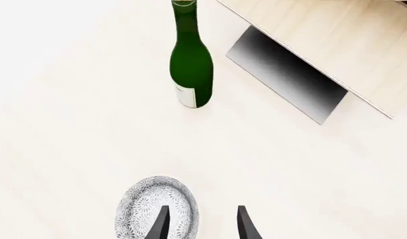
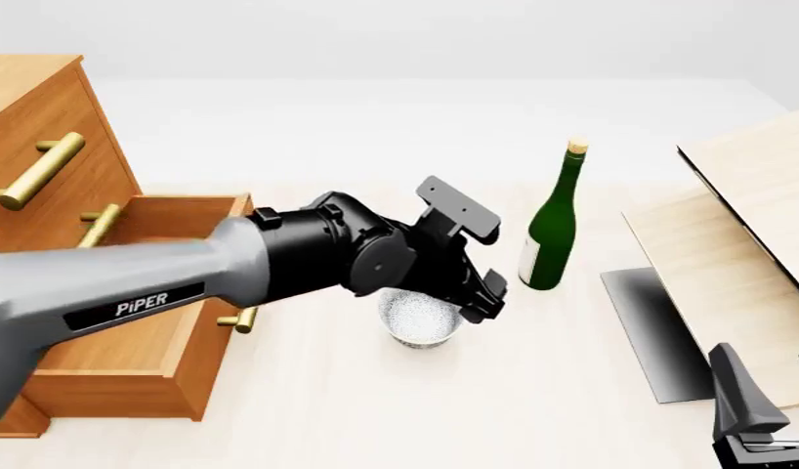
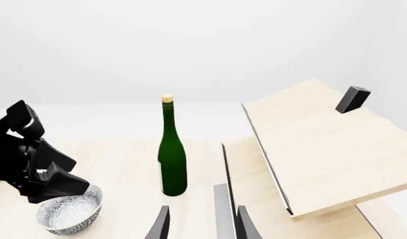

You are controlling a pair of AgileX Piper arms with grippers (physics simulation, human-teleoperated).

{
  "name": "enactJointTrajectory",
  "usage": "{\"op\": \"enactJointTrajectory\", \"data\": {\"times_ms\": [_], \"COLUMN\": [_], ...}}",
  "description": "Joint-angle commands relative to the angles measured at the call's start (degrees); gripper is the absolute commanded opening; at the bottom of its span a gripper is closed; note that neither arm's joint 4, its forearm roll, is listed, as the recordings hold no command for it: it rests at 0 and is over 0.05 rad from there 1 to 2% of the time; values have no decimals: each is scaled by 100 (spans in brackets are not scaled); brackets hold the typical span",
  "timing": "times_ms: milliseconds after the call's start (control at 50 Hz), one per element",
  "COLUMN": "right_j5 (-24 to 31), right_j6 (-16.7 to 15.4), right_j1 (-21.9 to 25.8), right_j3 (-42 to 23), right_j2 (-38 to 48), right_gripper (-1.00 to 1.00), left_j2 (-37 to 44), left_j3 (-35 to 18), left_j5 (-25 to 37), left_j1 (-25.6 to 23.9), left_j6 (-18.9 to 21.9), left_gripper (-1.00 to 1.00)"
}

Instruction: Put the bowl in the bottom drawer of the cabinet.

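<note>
Pale table [image 2: 334, 410], white backdrop. Left gripper [image 1: 202, 224] is hanging over the bowl [image 2: 421, 319] at frame centre, fingers parted, one inside the rim, gripping nothing. Risk: one-sided closing tipping it toward the bottle [image 2: 552, 221]. Bottom drawer [image 2: 139, 322] is standing open, lower left.

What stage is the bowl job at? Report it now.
Done: the orange-brown wooden bottom drawer stands pulled open. In hand: the left gripper is open at the small speckled white-grey bowl, one finger inside its rim, not yet closed. Left: grip, lift, and set the bowl in the drawer. The right gripper waits open, aside.
</note>
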Motion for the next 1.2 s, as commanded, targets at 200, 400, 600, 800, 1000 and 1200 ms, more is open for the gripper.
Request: {"op": "enactJointTrajectory", "data": {"times_ms": [200,400,600,800,1000,1200], "right_j5": [0,0,0,0,0,0], "right_j6": [0,0,1,1,1,-1], "right_j1": [1,0,0,0,0,2], "right_j3": [0,0,0,0,0,0], "right_j2": [0,0,0,0,0,0], "right_gripper": [100,100,100,100,100,100], "left_j2": [363,544,761,837,923,1040], "left_j3": [8,-65,-129,-179,-131,-43], "left_j5": [-133,-180,-245,-220,-299,-452], "left_j1": [81,81,123,133,134,138], "left_j6": [-80,-133,-177,-243,-319,-397], "left_gripper": [100,100,100,100,100,100]}}
